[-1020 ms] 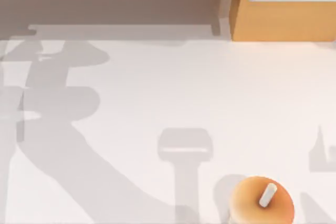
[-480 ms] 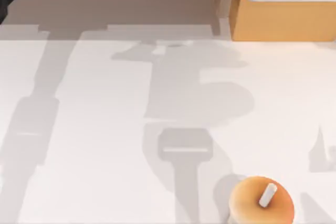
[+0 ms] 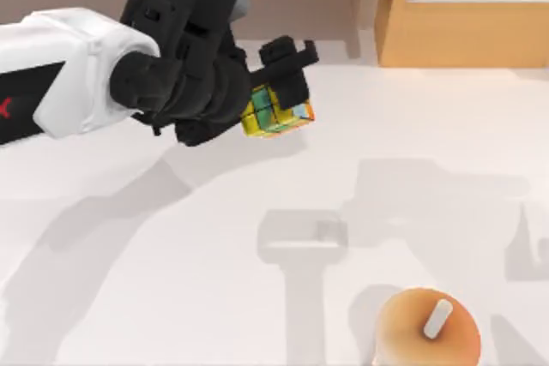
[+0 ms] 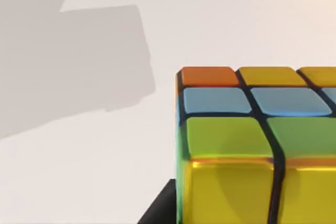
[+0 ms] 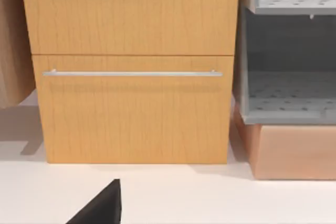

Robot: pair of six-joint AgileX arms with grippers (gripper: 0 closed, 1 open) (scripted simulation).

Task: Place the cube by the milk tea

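Cube (image 3: 276,112) clamped between the jaws of the left gripper (image 3: 279,96), held above the white table (image 3: 129,280) toward its far edge, tilted (yellow, green and orange tiles showing). Seen close in the left wrist view (image 4: 257,145), with a dark finger (image 4: 157,208) beside it. Well apart from the jaws, at the near right: milk tea (image 3: 426,330), upright, with a white straw (image 3: 437,316). Past the jaws, a wooden drawer cabinet (image 3: 467,19). Right gripper's jaws: cannot tell.
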